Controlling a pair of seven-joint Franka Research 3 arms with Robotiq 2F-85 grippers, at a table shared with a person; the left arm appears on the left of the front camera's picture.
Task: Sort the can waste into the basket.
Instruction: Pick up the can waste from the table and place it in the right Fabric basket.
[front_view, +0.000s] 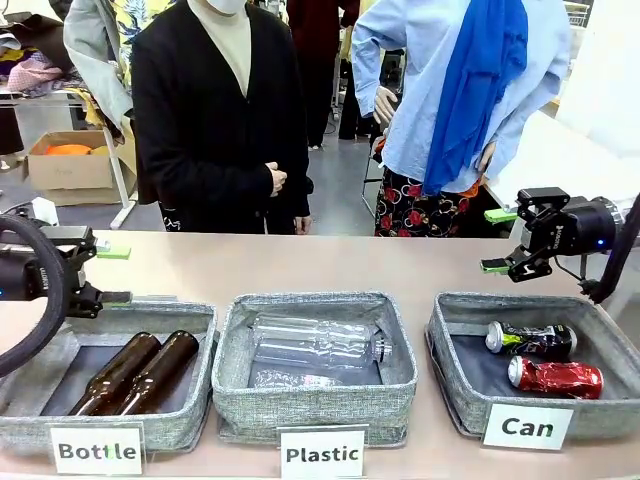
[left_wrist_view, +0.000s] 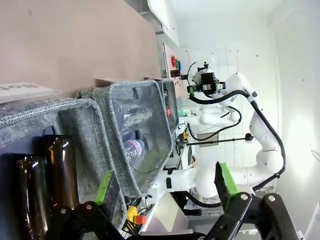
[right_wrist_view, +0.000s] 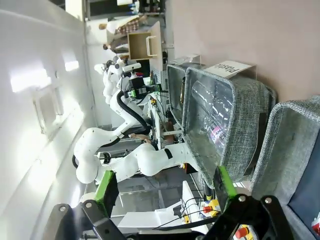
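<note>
While right end effector (front_view: 499, 240) hovers open, both cans (front_view: 545, 358) in basket (front_view: 455, 385) below

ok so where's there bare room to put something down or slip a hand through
Bare tabletop runs behind all three baskets, between the left gripper and right gripper. The Can basket has free floor left of the red can and dark can. The other two baskets are crowded with bottles.
</note>
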